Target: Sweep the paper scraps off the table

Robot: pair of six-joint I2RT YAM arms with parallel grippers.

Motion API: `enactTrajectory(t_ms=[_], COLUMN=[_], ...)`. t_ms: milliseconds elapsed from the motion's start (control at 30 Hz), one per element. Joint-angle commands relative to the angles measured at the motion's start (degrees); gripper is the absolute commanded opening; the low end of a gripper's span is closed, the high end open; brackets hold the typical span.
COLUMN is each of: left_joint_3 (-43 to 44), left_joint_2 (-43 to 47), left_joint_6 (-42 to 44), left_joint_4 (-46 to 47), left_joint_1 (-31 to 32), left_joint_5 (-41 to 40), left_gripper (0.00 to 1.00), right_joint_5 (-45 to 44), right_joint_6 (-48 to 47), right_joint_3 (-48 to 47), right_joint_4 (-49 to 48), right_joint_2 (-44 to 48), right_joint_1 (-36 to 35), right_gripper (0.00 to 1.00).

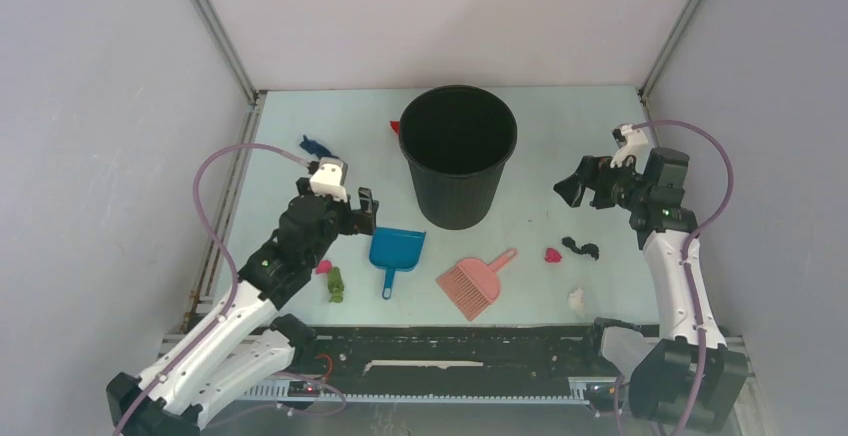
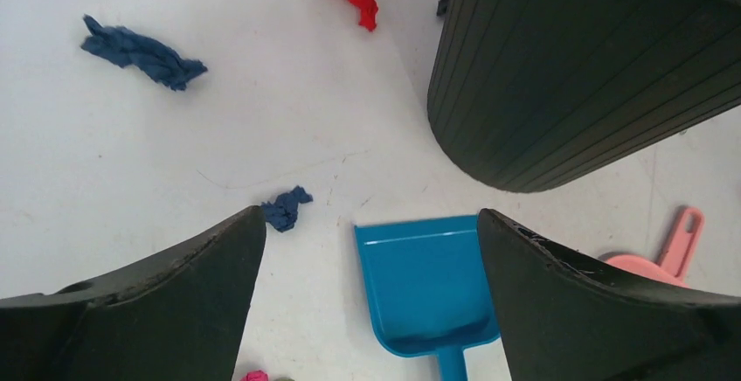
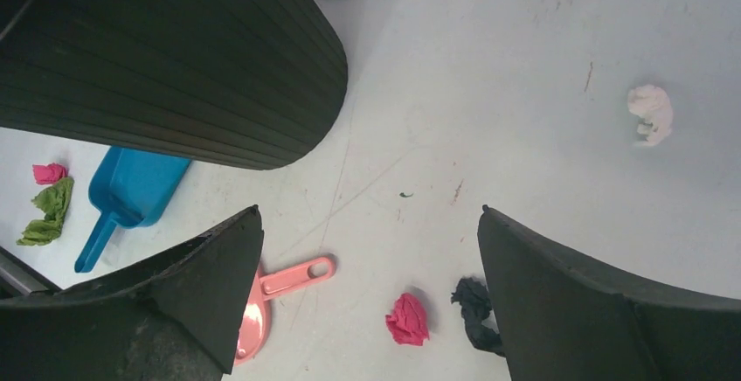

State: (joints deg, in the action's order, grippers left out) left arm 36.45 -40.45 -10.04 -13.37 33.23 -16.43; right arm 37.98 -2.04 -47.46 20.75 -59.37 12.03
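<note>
Paper scraps lie scattered on the table (image 1: 560, 126): dark blue (image 1: 315, 144), red (image 1: 394, 127), magenta (image 1: 323, 267) and green (image 1: 336, 285) on the left, magenta (image 1: 551, 254), black (image 1: 581, 248) and white (image 1: 576, 299) on the right. My left gripper (image 1: 362, 208) hovers open and empty above the blue dustpan (image 2: 428, 285), with a small blue scrap (image 2: 286, 208) by its left finger. My right gripper (image 1: 575, 184) hangs open and empty over a magenta scrap (image 3: 408, 318) and a black scrap (image 3: 474, 307).
A tall black bin (image 1: 458, 156) stands at the middle back, between the arms. The pink hand brush (image 1: 472, 284) lies right of the dustpan (image 1: 395, 251), near the front edge. Grey walls close in the table on three sides.
</note>
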Motion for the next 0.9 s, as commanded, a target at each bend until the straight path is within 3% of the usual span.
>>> enactTrajectory(t_ms=[0,233,433,600,867], left_joint_3=[1.5,1.0,4.5,4.8,10.5], left_joint_2=[-1.2,-1.5,-8.7,-12.2,-24.0], left_joint_6=[-0.4,-1.2,-2.4,1.7,4.3], left_joint_4=[0.4,0.8,-3.7,-3.1,-6.8], left_joint_1=[0.1,0.1,0.7,8.6,19.2], left_joint_5=[0.9,-0.1,9.5,16.0,15.8], left_gripper=[0.99,0.99,0.85,0.79,0.64], right_joint_5=[-2.1,16.6,9.5,2.6,3.5], right_joint_6=[-0.4,-10.8,-18.0,-24.6,-28.1], right_joint_3=[-0.7,1.1,1.3,1.4,1.4], right_joint_4=[-1.9,3.0,5.0,6.3,8.3], right_joint_2=[3.4,2.6,1.3,-0.8,-2.2], right_joint_1=[-2.3,0.9,-5.8,-16.5,-19.5], right_gripper=[1.0,1.0,0.99,0.83,0.66])
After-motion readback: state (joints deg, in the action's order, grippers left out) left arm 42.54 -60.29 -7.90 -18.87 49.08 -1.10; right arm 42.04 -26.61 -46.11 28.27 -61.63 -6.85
